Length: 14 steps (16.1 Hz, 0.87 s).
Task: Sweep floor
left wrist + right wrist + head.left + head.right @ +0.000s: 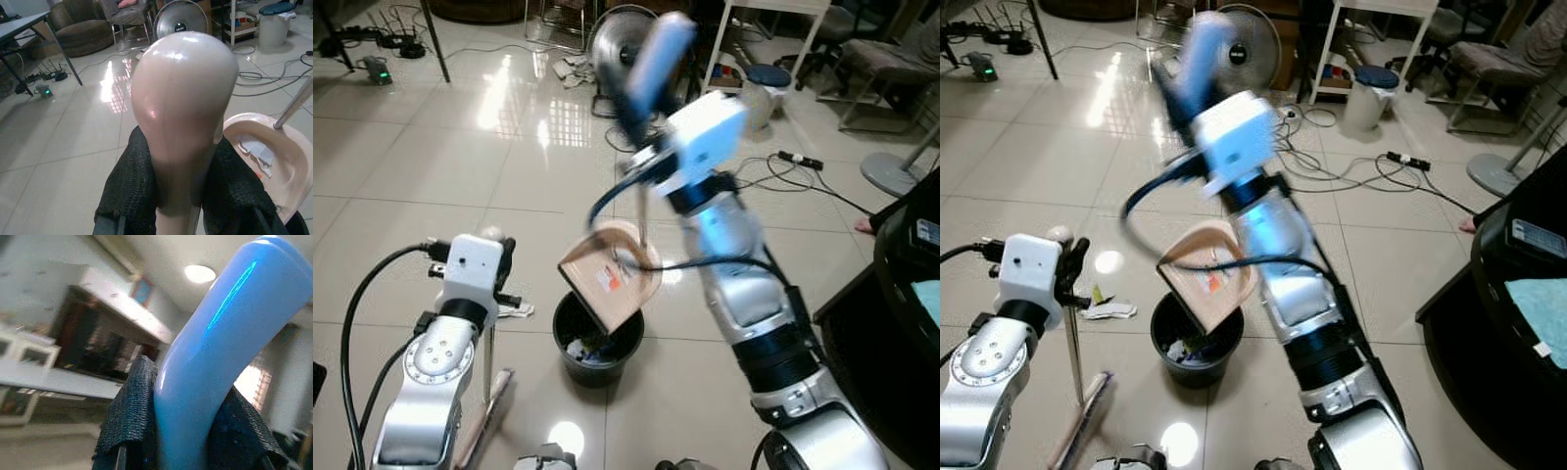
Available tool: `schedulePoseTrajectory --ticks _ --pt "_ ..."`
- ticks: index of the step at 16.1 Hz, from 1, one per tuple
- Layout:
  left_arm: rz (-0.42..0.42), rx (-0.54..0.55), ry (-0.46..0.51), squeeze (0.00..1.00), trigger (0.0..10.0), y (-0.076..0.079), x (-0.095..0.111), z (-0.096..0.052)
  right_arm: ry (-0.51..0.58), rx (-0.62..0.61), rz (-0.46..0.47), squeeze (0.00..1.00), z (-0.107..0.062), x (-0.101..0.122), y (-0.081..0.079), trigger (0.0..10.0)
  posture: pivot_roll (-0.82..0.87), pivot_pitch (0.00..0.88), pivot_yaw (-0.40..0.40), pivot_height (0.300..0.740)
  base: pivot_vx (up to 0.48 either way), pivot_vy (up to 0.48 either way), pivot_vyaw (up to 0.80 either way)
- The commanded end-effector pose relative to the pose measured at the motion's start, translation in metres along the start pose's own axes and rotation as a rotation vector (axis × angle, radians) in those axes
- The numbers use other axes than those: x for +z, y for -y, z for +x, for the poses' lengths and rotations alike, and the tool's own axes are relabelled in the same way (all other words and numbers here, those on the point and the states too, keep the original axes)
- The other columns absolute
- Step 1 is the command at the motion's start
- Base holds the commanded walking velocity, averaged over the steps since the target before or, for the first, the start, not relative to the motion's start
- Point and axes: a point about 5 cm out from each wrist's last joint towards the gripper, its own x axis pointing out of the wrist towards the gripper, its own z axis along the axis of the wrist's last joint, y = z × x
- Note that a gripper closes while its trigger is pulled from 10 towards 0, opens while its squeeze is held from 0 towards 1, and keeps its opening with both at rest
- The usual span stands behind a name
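Spilling is the big worry right now. The right pincer [186,431] is closed tight around the blue handle [658,61] of the dustpan [612,274], and its black fingers [129,406] press on both sides of that handle. Far below this pincer, at the end of a thin pole, the tan dustpan hangs tipped over the black trash bin [597,343], with its low edge just inside the bin's mouth. Bits of white paper [254,149] and a small orange scrap lie in the pan, and more scraps sit down in the bin. If the arm swings or tips the pan too fast, the paper could slide past the rim and land back on the tile floor [431,196]. The pan hangs a long way under the pincer, so a small wobble up high may turn into a big swing down low, and the pan could bump the bin and knock it over. The left pincer [181,196] is closed around the pale rounded top of the broom [183,98], which stands nearly straight up, with its brush end on the floor below that pincer. A crumpled white scrap [514,309] lies on the floor just beside the left pincer and near the bin, so some sweeping looks left to do. If that hold slips, the broom could fall against the bin. Cables [773,176] lie on the floor well beyond the right pincer, and a wide swing might catch them.
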Motion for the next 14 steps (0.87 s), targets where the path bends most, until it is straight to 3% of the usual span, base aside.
schedulePoseTrajectory --ticks 1,8,14 --pt "0.018 -0.011 0.020 0.00 10.0 0.001 0.005 0.002 0.073 0.062 -0.064 0.00 0.006 0.013 -0.003 10.0 0.17 0.100 -0.060 0.740 0.000 0.000 0.00" --pt "0.035 -0.037 0.018 0.00 10.0 0.003 0.005 0.003 0.106 0.179 -0.026 0.00 -0.001 0.016 -0.036 10.0 0.17 0.097 -0.045 0.740 0.000 0.000 0.00" --pt "0.041 -0.042 0.025 0.00 10.0 0.003 0.007 0.008 0.114 0.312 -0.064 0.00 -0.006 0.016 -0.056 10.0 0.17 0.097 -0.044 0.740 0.000 0.000 0.00"
